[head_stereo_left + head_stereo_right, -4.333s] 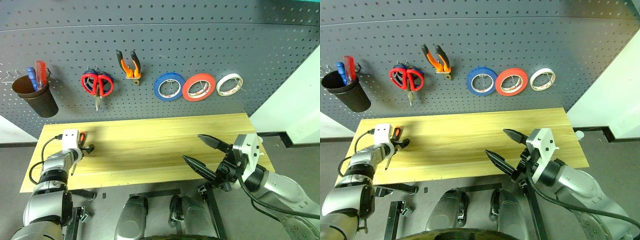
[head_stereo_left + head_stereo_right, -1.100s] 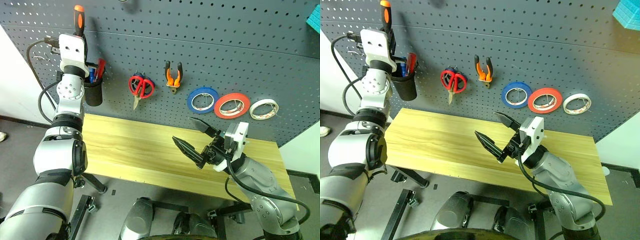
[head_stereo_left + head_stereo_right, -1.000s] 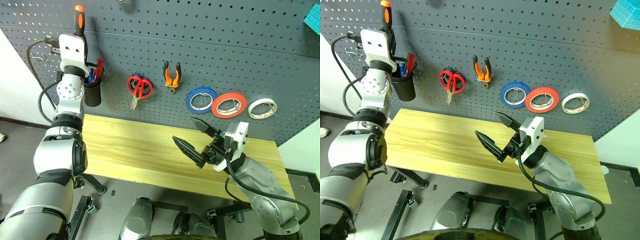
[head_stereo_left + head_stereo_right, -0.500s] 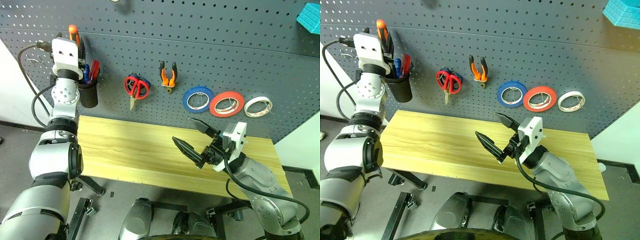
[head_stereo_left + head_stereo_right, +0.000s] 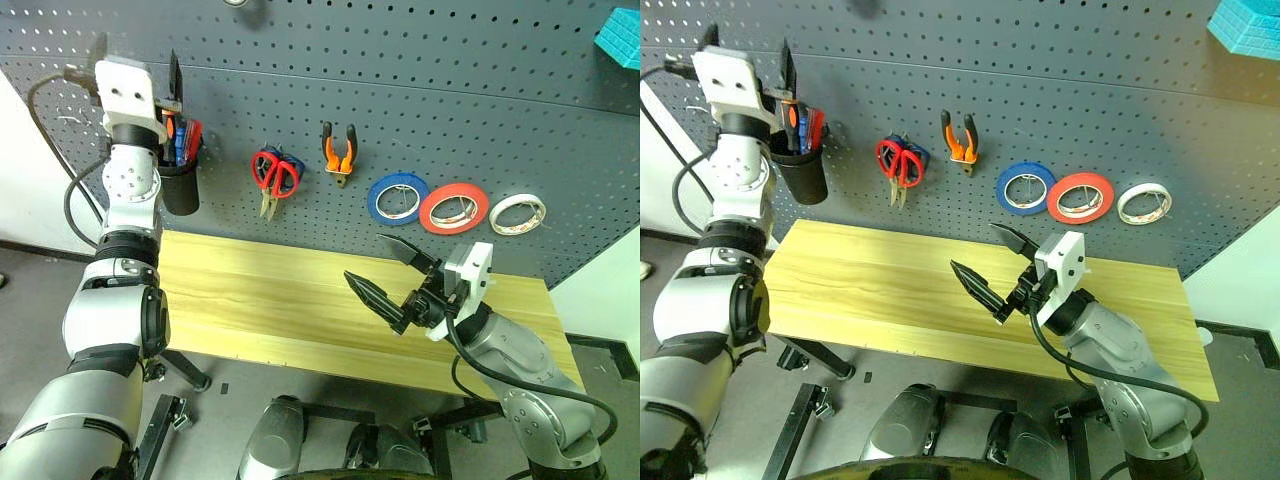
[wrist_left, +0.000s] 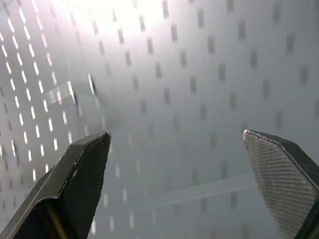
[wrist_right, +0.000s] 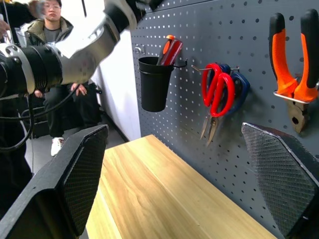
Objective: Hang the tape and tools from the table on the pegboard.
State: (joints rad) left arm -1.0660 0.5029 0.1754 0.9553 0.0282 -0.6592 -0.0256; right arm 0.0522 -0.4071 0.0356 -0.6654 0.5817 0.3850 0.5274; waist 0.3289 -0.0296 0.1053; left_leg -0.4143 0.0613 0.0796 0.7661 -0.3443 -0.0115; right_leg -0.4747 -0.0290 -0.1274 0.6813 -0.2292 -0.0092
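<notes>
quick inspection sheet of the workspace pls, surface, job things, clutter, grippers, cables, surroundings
surface: table, light wood, nothing on it.
job's things: blue tape, red-handle scissors and pliers hang on the pegboard; orange-handle screwdriver stands in the black cup.
clutter: red tape, white tape, blue-handle scissors behind the red pair, blue and red screwdrivers in the cup.
grippers: left gripper open, empty, above the cup; right gripper open, empty, over the table.
cables: black cable along the left arm.
surroundings: people past the table's end; teal object high on the pegboard.
</notes>
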